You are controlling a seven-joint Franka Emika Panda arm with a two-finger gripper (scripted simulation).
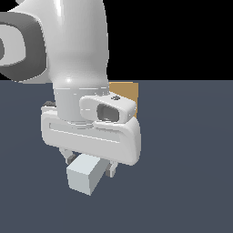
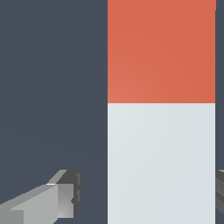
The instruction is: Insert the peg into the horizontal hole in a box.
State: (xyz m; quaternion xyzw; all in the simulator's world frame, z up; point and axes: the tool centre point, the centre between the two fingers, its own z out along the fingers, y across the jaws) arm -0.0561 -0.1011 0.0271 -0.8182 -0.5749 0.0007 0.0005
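The peg (image 2: 161,131) fills the wrist view, its white half nearer the fingers and its red end (image 2: 161,50) beyond. In the exterior view only its white end (image 1: 84,177) shows, lying on the floor under the hand. My gripper (image 1: 90,164) is open and straddles the white half. One finger (image 2: 61,199) stands a gap away from the peg's side, while the other finger (image 2: 220,192) sits close by the opposite side. The tan box (image 1: 125,93) peeks out behind the arm, farther back. Its hole is hidden.
The dark grey floor (image 1: 191,159) spreads all around. The big white arm link (image 1: 68,41) blocks much of the exterior view's left and most of the box.
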